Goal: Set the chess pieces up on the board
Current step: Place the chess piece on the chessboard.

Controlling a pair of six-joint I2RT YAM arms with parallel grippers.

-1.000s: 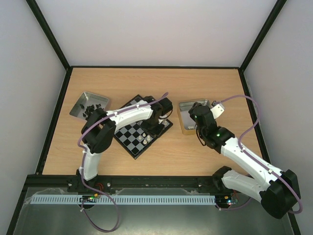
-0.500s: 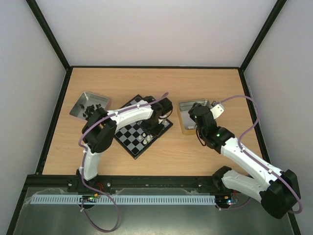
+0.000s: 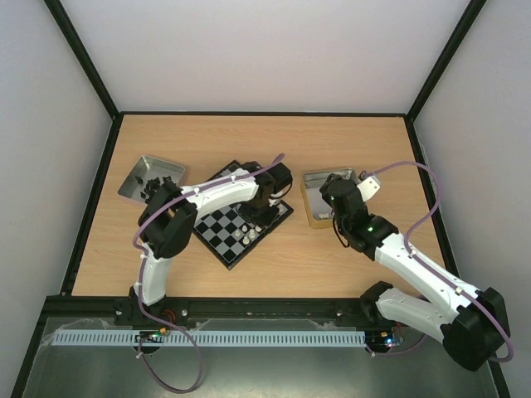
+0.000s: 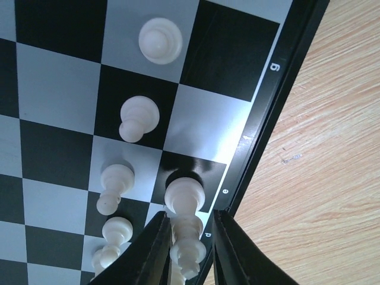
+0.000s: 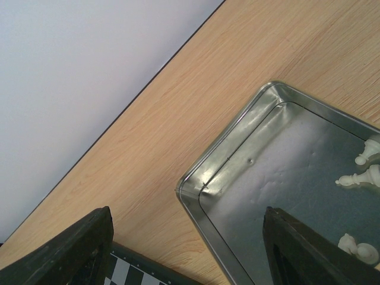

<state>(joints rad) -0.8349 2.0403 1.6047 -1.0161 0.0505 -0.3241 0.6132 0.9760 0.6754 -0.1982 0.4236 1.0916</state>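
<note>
The left gripper (image 4: 190, 221) brackets a tall white chess piece (image 4: 187, 237) standing on the board (image 4: 59, 77) at its edge row; I cannot tell whether the narrow jaws pinch it. The right gripper (image 5: 187, 243) hangs wide open over a metal tray (image 5: 193, 199).

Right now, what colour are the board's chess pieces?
The chess pieces are cream-white; left wrist view.
</note>
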